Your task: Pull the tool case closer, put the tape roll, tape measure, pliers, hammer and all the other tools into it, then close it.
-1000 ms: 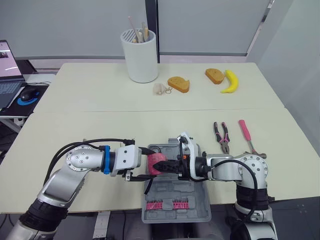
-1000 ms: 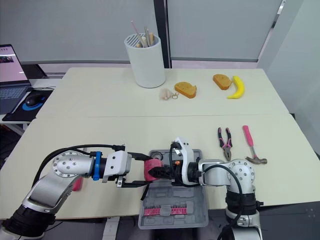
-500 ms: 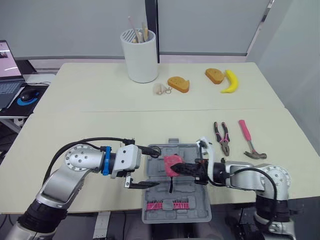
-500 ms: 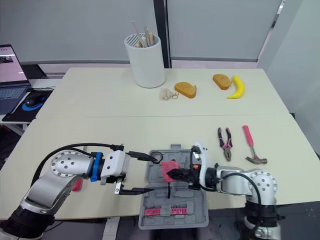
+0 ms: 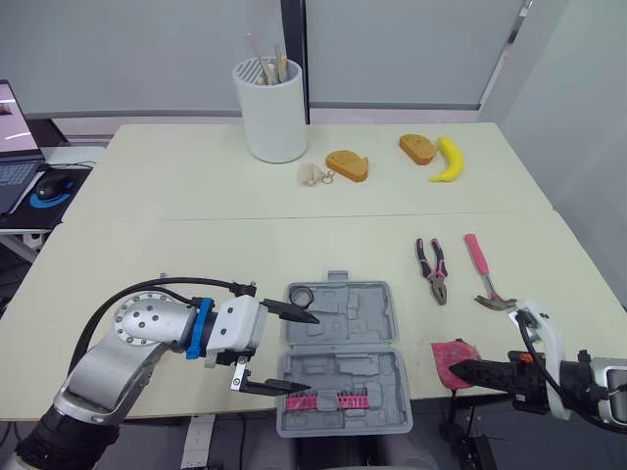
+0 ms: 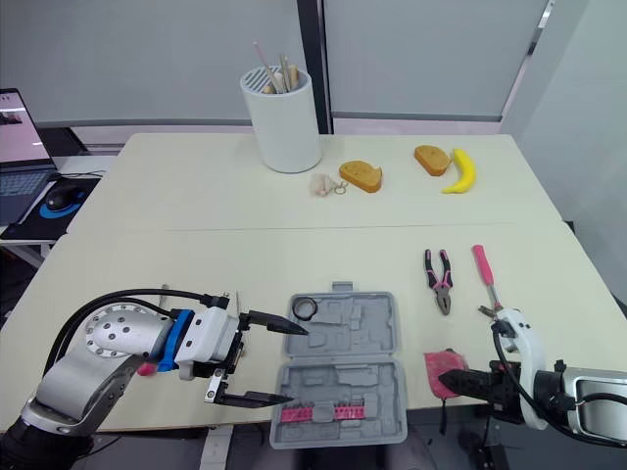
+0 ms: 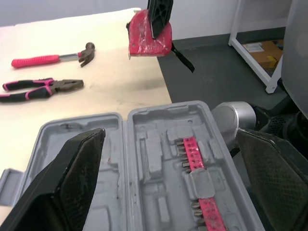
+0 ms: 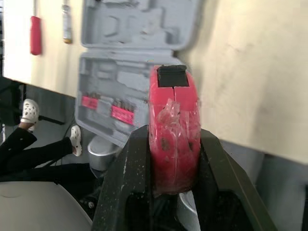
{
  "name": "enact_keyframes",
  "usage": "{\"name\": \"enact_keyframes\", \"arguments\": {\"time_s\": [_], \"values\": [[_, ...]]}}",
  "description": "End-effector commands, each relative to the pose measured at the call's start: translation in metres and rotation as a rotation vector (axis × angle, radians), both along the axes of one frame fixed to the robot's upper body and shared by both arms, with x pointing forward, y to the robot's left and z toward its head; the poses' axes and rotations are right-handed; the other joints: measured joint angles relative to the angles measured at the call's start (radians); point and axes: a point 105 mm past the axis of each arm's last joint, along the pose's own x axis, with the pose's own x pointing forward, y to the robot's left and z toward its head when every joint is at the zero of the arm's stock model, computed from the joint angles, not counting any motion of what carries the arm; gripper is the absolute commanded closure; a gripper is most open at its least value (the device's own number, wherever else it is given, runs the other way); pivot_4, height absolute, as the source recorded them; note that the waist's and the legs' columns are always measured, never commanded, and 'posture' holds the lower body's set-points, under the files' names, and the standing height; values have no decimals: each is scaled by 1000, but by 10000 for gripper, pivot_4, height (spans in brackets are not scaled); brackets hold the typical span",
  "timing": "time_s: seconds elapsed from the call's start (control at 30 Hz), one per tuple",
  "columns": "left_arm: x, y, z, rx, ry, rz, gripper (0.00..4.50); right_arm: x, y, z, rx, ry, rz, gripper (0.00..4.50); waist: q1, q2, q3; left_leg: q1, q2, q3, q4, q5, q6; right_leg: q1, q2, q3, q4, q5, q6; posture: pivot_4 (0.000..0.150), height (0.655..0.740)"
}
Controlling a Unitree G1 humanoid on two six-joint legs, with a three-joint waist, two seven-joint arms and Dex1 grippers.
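Sitting open at worktop (image 5: pixel 196 245) front edge, tool case (image 5: pixel 345 328) has what looks like tape roll (image 5: pixel 299 294) inside. Right gripper (image 5: pixel 456 371) clamps red tape measure (image 5: pixel 454 352) beside case; left gripper (image 5: pixel 312 353) spread wide, empty. Pliers (image 5: pixel 432 269), hammer (image 5: pixel 482 274) unpacked.

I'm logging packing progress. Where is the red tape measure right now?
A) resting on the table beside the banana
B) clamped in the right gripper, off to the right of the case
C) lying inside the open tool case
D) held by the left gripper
B: the right gripper has its two fingers closed on the red tape measure, which is to the right of the open tool case, not in it.
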Motion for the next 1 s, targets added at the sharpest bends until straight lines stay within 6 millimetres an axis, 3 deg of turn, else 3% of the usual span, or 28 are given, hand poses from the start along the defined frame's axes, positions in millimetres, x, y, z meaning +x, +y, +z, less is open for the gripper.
{"name": "enact_keyframes", "arguments": {"time_s": [0.03, 0.37, 0.63, 0.9, 1.0], "values": [[-8, -8, 4, -22, -24, -45, 0, 12, -3, -10, -9, -7, -35, 37432, 1, 0, 0, 1, 1, 0, 0, 0, 0, 0, 2, 1, 0, 0, 0, 1500, 7303], [-14, -14, 2, -40, -10, -65, 0, 23, 7, -45, -37, 15, -32, 37432, 7, 1, 0, -1, 3, 1, -1, 0, 0, -3, 5, 2, 0, 2, -4, 1500, 7303], [-16, -17, 0, -42, -8, -68, 0, 35, 13, -62, -18, 37, -67, 37432, 8, 2, -1, -1, 3, 1, 0, 0, 0, -3, 5, 3, 1, 3, -6, 1500, 7303], [-16, -16, -2, -41, -7, -61, 0, 35, 9, -71, -43, 68, -83, 37432, 11, 2, -1, -1, 3, 1, -1, 0, 0, -3, 5, 3, 1, 3, -6, 1500, 7303], [-16, -16, -2, -42, -8, -60, 0, 35, 7, -71, -51, 69, -87, 28310, 11, 2, -1, -1, 3, 1, -1, 0, 0, -3, 5, 3, 1, 3, -6, 1500, 7303]]}}
